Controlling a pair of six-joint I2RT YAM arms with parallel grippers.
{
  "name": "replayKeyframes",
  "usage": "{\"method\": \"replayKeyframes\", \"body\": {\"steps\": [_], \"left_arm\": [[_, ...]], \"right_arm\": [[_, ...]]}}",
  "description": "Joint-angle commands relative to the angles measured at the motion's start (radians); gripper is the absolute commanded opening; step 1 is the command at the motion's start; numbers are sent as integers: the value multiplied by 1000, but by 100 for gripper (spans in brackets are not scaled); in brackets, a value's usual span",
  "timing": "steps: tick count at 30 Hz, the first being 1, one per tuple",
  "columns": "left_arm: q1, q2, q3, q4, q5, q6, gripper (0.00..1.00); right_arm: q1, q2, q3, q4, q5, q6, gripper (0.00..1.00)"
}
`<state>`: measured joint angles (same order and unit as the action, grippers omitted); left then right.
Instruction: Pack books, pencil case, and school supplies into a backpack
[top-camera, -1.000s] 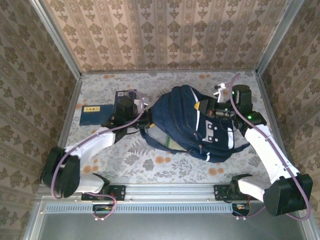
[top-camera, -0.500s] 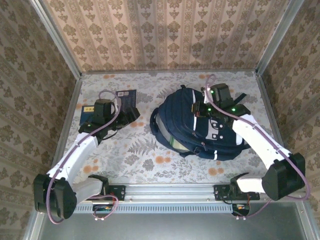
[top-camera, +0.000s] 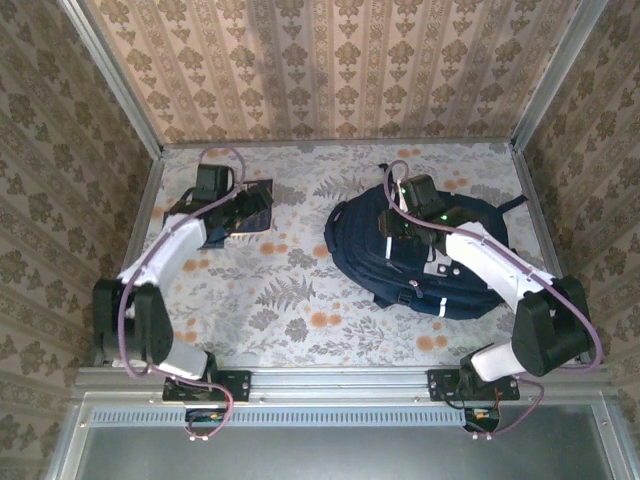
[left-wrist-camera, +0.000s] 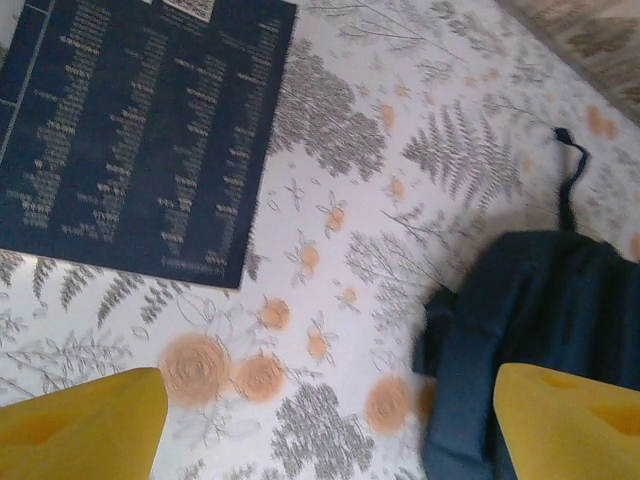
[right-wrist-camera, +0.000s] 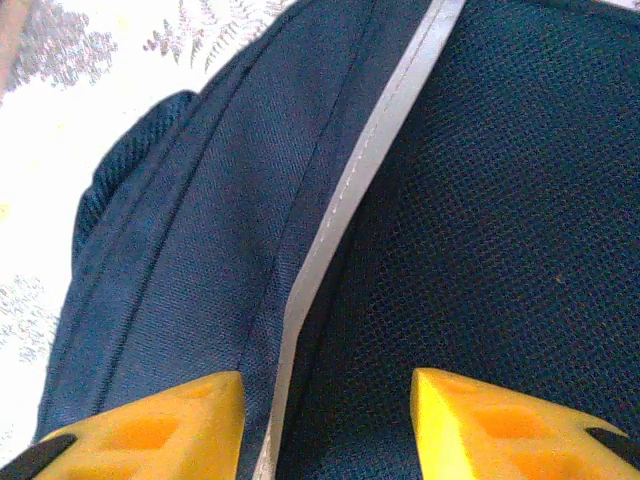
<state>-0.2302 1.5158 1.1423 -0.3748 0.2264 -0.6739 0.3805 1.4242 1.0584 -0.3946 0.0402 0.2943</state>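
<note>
- backpack (top-camera: 455, 285): navy, lying flat on the right half of the floral worktop (top-camera: 290, 300), about midway between the arm bases and the back wall.
- right pincer (right-wrist-camera: 325, 420): directly over the backpack's left half. Its yellow fingers are parted with nothing clamped, and navy fabric and a grey-white stripe (right-wrist-camera: 350, 190) lie below the gap.
- left pincer (left-wrist-camera: 330, 425): well to the left of the backpack, fingers spread wide and empty, above bare worktop.
- dark navy book (left-wrist-camera: 140, 140): flat on the worktop, far-left of the backpack and well apart from it, just beyond the left pincer, with rows of pale print facing up.
</note>
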Motion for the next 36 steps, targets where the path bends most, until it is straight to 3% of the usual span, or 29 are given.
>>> {"method": "replayKeyframes", "body": {"steps": [1,7,14,20,28,31,36], "left_arm": [[12,141,141,-34,-63,62,85],[12,464,506,-267,-158,202,85],[14,628,584,-318,-159,196,86],[15,638,435,-231,-48,68,86],[7,519,138,-51,68,-113,85],[-21,435,0,23,103,-200,84],[-125,261,-178,31,70,-288,84]], "right_arm": [[11,-112,-11,50,-8,34,52],[75,-165,-43,9,114,56,52],[139,-208,-100,32,132,69,50],[165,-208,-69,35,34,119,47],[242,-110,-4,48,-57,128,47],[254,-79,4,64,-94,143,47],[265,5,45,57,-146,149,47]]}}
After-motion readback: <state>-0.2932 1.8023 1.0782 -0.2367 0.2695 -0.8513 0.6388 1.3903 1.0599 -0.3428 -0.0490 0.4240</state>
